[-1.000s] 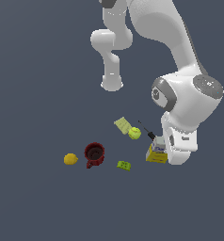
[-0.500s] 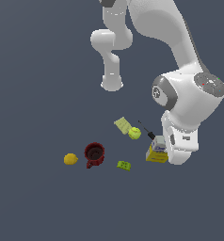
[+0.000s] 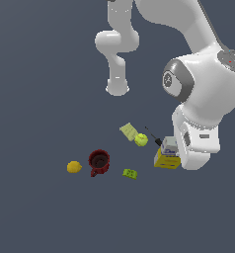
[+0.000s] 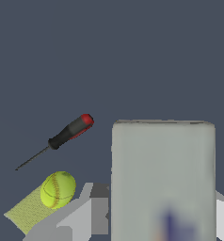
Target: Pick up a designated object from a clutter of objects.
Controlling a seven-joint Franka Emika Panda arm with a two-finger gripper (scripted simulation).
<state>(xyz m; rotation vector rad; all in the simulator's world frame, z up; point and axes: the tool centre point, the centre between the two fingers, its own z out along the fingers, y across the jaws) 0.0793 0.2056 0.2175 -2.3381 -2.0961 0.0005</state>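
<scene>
The yellow carton (image 3: pixel 167 159) with a white-grey top stands at the exterior view's right end of the clutter. In the wrist view its white-grey top (image 4: pixel 163 174) fills the space between my fingers (image 4: pixel 99 209). My gripper (image 3: pixel 172 152) (image 4: pixel 163 214) is down over the carton, with a finger pressed against each long side, shut on it. The rest of the clutter lies apart: a dark red mug (image 3: pixel 98 161), a yellow lemon (image 3: pixel 74 167), a lime-green ball (image 3: pixel 141 140) (image 4: pixel 58 189), a small green block (image 3: pixel 130 173), a pale packet (image 3: pixel 129 131) (image 4: pixel 24 212) and a thin black tool (image 3: pixel 153 136) (image 4: pixel 67 134).
The thin black tool and the lime-green ball lie closest to the carton, just beyond it toward the arm's base (image 3: pixel 118 89). The ball rests on the edge of the pale packet. The surface is plain dark grey.
The arm and the carton between my fingers have shifted slightly upward in the exterior view. The other items have not moved.
</scene>
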